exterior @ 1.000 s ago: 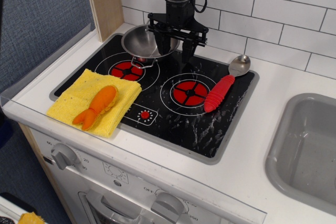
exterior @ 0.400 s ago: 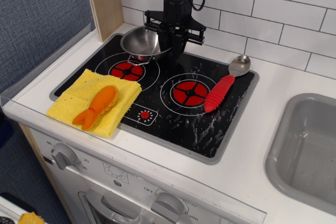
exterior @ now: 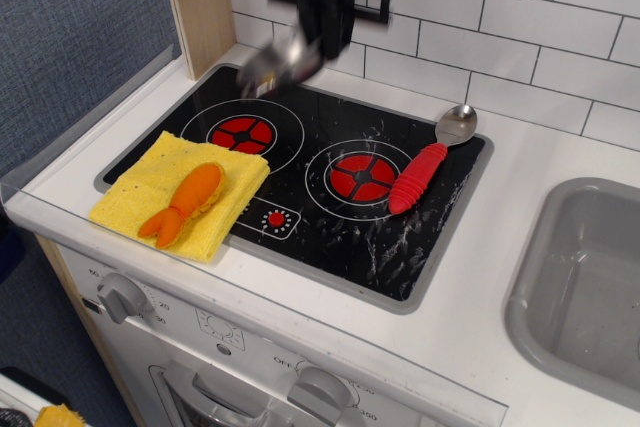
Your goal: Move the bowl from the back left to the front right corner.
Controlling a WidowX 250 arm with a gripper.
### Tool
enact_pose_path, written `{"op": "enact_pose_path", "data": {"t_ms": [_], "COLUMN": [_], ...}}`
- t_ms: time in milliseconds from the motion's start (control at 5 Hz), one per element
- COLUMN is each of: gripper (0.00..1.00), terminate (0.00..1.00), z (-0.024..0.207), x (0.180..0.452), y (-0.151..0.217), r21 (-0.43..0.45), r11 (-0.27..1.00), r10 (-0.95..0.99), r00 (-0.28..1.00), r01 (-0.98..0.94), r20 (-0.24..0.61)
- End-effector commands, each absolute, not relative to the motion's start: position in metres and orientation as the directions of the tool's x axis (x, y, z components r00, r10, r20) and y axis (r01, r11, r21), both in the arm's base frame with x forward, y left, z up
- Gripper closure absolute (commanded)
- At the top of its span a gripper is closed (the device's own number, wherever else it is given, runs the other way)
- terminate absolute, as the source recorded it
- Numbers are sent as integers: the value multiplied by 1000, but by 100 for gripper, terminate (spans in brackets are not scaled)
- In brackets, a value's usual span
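Note:
The shiny steel bowl (exterior: 277, 60) hangs tilted and motion-blurred above the back left of the black cooktop (exterior: 330, 217). My gripper (exterior: 318, 42) is shut on the bowl's right rim and holds it clear of the surface. The arm rises out of the top of the frame. The cooktop's front right corner (exterior: 415, 297) lies bare, with scuffed black glass and a grey rim.
A yellow cloth (exterior: 180, 192) with an orange toy lobster (exterior: 185, 202) covers the front left of the cooktop. A spoon with a red ribbed handle (exterior: 420, 175) lies by the right burner (exterior: 362, 175). A grey sink (exterior: 590, 287) sits at right. White tiled wall behind.
My gripper closed on the bowl's rim and lifted it off the back left of the cooktop. The bowl now hangs tilted in the air, higher than before.

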State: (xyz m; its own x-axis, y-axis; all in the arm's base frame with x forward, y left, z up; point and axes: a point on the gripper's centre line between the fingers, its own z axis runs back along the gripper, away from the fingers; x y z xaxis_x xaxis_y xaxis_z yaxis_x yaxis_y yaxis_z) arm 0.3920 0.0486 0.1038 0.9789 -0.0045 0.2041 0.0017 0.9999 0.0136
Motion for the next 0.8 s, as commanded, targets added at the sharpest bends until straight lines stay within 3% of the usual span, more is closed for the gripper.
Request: {"op": "enact_pose_path", "data": {"t_ms": [0,400,600], "gripper": [100,100,100], "terminate": [0,0,0], "z": [138,98,95], "x": [324,275,271], "y": [6,-17,-18], "r21": [33,42,-10], "r11": [984,931,909], "r10": [-180,-365,-408], "r00": [950,912,895], "r01": [177,364,417], "r20": [256,188,181]}}
